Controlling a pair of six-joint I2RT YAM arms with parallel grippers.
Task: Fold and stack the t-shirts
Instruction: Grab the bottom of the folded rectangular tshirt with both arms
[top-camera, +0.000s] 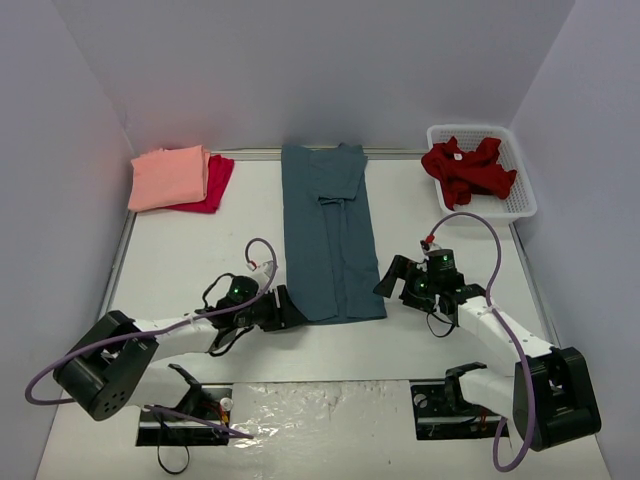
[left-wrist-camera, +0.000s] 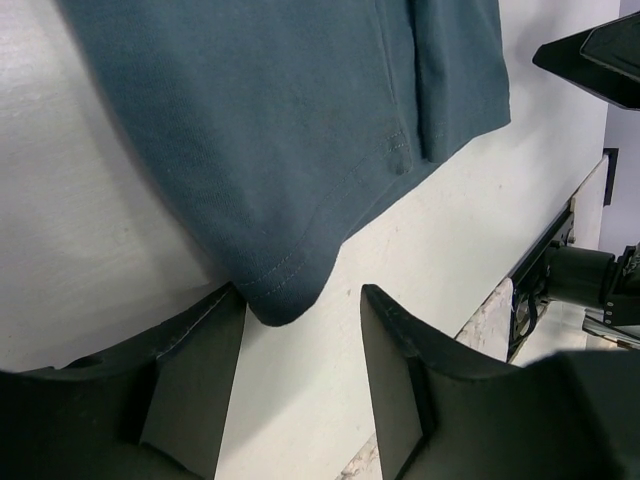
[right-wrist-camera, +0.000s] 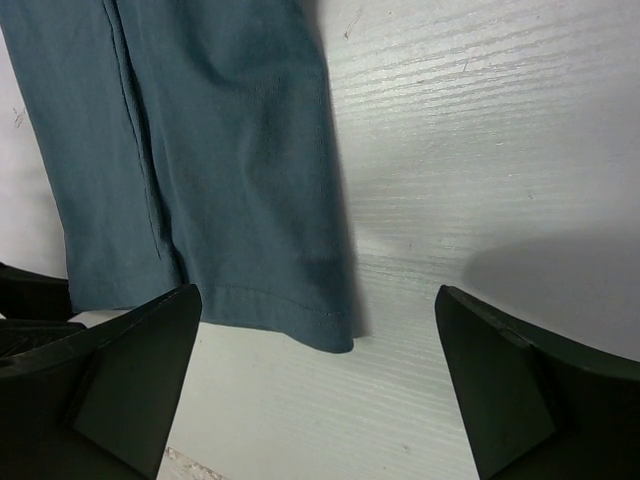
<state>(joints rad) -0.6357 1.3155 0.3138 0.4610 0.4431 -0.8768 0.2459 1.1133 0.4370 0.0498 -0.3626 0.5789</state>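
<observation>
From above, the pink shirt (top-camera: 168, 177) lies folded on top of the crimson shirt (top-camera: 214, 185) at ten o'clock on the worktop (top-camera: 190, 260), so those two look done. The dark red shirt (top-camera: 468, 170) sits bunched in the basket (top-camera: 522, 205) at two o'clock, not yet folded. The blue shirt (top-camera: 328, 235) lies in the middle with its sides folded in to a long strip. Its long axis runs twelve to six, hem toward six; I judge the crosswise folds and the stacking are left. In the left wrist view, the left jaws stand partly apart with one hem corner lying between them, not pinched. In the right wrist view, the right jaws gape wide and empty, the other hem corner between them.
</observation>
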